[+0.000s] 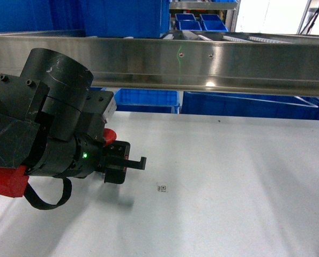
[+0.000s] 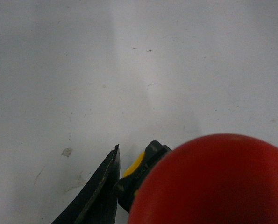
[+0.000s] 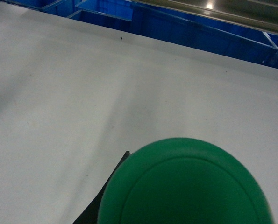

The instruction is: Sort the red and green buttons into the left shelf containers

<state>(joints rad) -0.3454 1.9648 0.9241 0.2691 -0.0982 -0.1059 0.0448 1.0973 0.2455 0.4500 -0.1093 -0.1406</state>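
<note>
left fingers (image 1: pixel 131 162) gripping red button (image 2: pixel 212 182), held above worktop (image 1: pixel 229 176) for carry | right fingers: green button (image 3: pixel 185 184) fills the lower middle of the view, presumably gripped, can't confirm | bins (image 1: pixel 146 99) lie beyond rail (image 1: pixel 202 59), undelivered

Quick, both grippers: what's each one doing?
Left gripper: closed on the red button.
Right gripper: out of head view; green button sits at its camera, apparently held.

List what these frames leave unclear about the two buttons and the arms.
- Red button: left wrist view cuts off its base, so the grasp is unconfirmed.
- Green button: cap fills the lower middle of the right wrist view and hides most of the fingers.
- Right arm: outside head view.
- Worktop marker: too small to read.
</note>
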